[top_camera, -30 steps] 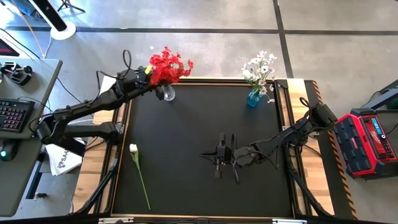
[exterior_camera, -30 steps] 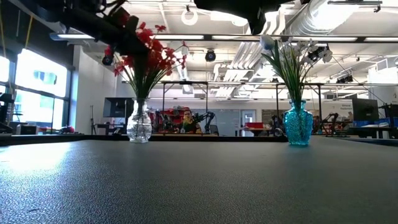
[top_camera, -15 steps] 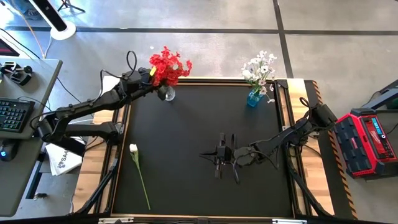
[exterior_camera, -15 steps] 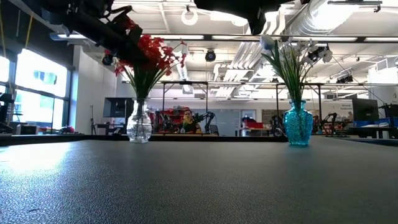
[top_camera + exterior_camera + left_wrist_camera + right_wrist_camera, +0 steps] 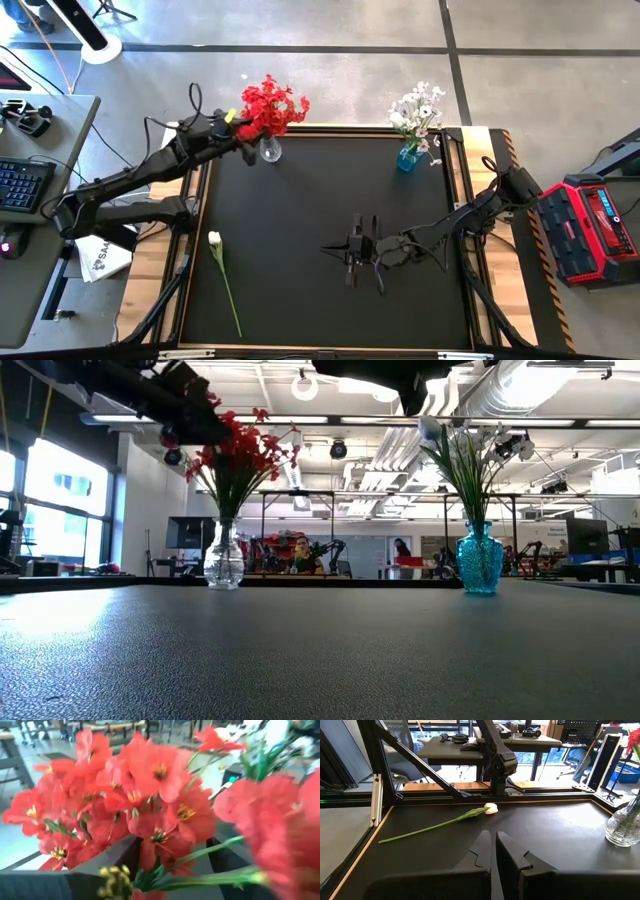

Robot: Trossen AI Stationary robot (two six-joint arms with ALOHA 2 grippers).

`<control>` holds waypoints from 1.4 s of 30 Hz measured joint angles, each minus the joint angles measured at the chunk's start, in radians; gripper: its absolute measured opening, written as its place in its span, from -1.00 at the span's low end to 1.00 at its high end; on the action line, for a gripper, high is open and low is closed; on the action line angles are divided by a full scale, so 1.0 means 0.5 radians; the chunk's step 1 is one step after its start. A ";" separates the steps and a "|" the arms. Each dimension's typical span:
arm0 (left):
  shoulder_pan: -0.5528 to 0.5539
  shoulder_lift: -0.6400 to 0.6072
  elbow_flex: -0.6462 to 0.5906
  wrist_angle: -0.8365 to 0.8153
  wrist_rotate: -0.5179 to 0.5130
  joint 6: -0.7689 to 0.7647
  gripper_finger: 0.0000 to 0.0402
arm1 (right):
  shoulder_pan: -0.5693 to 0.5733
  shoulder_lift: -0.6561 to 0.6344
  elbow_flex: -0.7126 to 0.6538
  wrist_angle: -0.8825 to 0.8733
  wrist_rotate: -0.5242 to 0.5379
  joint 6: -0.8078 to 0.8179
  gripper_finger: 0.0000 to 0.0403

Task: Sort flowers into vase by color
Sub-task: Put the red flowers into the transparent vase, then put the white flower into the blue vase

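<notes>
The left gripper (image 5: pixel 232 128) was placed up at the red flowers (image 5: pixel 271 106), right against the bunch standing in the clear vase (image 5: pixel 270 151); in the left wrist view blossoms filled everything ahead of it, so whether its fingers were parted or clenched could not be told. The step in hand was judged to be the tail of dropping a red spray into the clear vase, or tidying that bunch. The right gripper (image 5: pixel 350 251) was parked low on the black mat (image 5: pixel 300 220), well away from both vases, its fingers (image 5: pixel 482 851) pressed together on nothing. One white tulip (image 5: pixel 214 239) on a long green stem was left lying flat on the mat, well apart from the left gripper, on its near side, and out ahead of the right gripper as seen in the right wrist view. Next move was judged to call for a pickup of that stem low on the mat and a carry across to the blue vase (image 5: pixel 408 157) holding the white flowers (image 5: pixel 418 109). Counted: two vases, one red bunch, one white bunch, one loose white tulip, two arms; a red case (image 5: pixel 592 226) was noted beyond the right arm
</notes>
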 joint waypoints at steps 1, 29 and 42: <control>-0.001 -0.022 0.000 0.000 0.017 0.000 0.09 | 0.000 0.000 0.000 0.000 0.000 -0.001 -1.00; -1.801 -0.018 0.462 -1.088 -1.088 -0.508 0.02 | 0.023 -0.001 0.000 -0.168 0.001 -0.067 -1.00; -2.639 0.718 0.462 -1.971 -0.446 -2.986 0.02 | -0.069 -0.001 0.000 -0.169 0.001 -0.119 -1.00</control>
